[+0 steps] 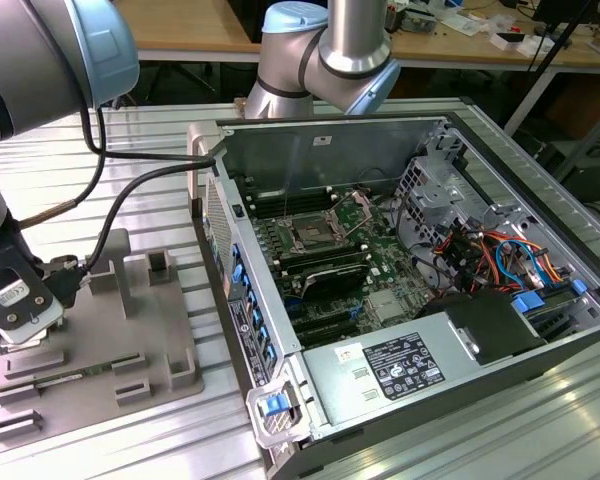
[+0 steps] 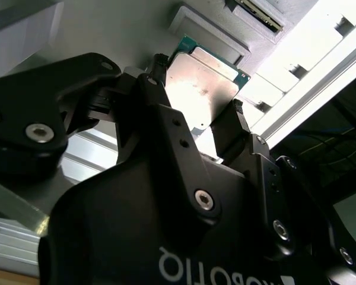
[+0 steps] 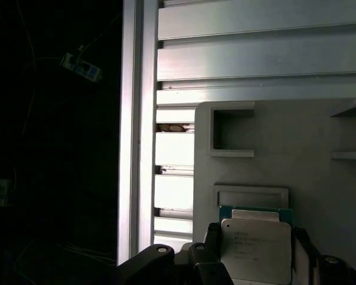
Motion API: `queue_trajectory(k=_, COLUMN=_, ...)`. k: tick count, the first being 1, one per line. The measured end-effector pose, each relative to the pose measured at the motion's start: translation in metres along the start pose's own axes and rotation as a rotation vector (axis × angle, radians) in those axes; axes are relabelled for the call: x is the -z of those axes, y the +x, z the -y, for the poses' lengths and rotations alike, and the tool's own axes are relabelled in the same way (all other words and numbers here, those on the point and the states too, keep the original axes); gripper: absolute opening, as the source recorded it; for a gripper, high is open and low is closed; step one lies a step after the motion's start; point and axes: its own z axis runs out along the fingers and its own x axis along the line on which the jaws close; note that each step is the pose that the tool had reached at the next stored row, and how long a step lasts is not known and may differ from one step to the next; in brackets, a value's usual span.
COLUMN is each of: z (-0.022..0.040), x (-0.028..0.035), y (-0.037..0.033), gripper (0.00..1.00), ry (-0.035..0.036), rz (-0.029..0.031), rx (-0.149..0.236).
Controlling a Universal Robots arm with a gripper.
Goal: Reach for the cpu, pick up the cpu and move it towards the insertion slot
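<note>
**Cpu (image 2: 204, 89) gripped at the tray (image 1: 130, 320)**

In the exterior view, the gripper (image 1: 24, 322) hangs low over the grey plastic tray, at about 8 o'clock in the picture. The tray lies on the ribbed aluminium surface (image 1: 150, 150). The open computer case (image 1: 320, 128) stands at the tray's 3 o'clock. The insertion slot (image 1: 310, 236) sits on the green motherboard (image 1: 380, 260) inside it, well apart from the gripper.

In the second wrist view, the two black fingers (image 2: 240, 122) are drawn narrow against opposite edges of the cpu and hold it, its silvery top facing the camera.

In the first wrist view, the cpu sits between the fingers just beside a raised block of the tray. Whether it is clear of the tray cannot be told.
</note>
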Motion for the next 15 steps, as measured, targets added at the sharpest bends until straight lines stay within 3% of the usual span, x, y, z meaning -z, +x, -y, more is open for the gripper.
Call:
queue_trajectory(k=11, z=0.0, x=0.0007, y=0.0, gripper=0.55, ry=0.0, rz=0.0, rx=0.0)
queue_trajectory(k=15, z=-0.0002, x=0.0072, y=0.0, gripper=0.55, ry=0.0001, rz=-0.0001, rx=0.0)
